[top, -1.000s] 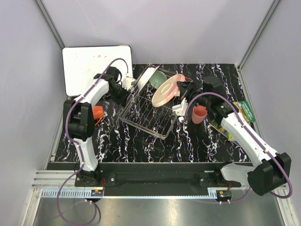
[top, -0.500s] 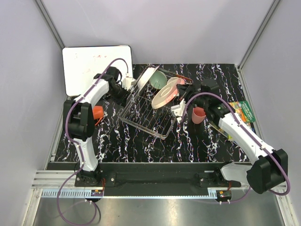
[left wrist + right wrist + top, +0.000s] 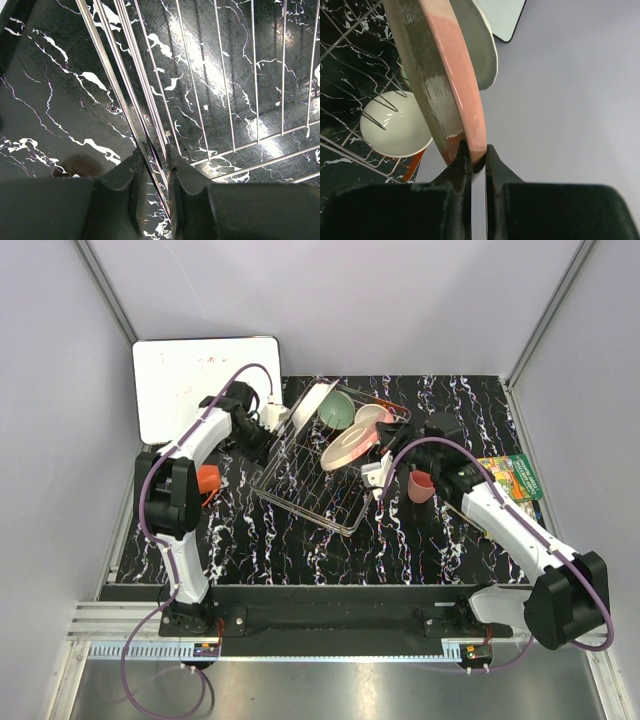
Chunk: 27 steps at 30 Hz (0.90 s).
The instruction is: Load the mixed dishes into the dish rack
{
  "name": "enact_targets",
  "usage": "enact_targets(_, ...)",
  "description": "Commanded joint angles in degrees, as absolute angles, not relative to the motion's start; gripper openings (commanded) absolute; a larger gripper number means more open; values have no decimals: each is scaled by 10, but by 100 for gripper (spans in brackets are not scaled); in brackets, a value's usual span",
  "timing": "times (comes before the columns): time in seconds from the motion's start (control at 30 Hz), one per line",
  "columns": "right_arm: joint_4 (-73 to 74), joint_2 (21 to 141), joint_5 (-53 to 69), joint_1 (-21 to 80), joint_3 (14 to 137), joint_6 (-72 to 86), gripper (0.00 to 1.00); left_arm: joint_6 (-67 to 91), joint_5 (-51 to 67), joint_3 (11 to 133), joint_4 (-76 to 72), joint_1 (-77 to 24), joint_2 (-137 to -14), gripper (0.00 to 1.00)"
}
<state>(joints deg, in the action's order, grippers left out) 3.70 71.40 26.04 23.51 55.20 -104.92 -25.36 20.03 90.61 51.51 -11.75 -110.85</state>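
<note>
Black white-veined worktop (image 3: 300, 540) carries the rectangular silver wire dish rack (image 3: 310, 485), askew at centre. Large pink-and-cream plate (image 3: 348, 446) tilts on edge over its far end. On right gripper (image 3: 476, 160), jaws clamped on plate rim. On left gripper (image 3: 159, 155), jaws pinching rack's edge wires. Step: seating plate. Next, probably: lower between wires until supported, then release.

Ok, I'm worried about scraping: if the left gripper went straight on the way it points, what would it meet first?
Left gripper, pinching the rack rim: the black table just behind, though depth is unclear.
</note>
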Motion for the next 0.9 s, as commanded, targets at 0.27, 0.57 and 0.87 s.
enact_targets(0.27,-72,670,251,233,539,-1022,0,-250,220,919,533,-123,-1104,22)
enact_targets(0.57,-66,701,250,233,557,-1046,0,-252,221,918,533,-123,-1102,22)
enact_targets(0.87,47,750,272,243,647,-1113,0,-255,225,919,532,-121,-1103,21)
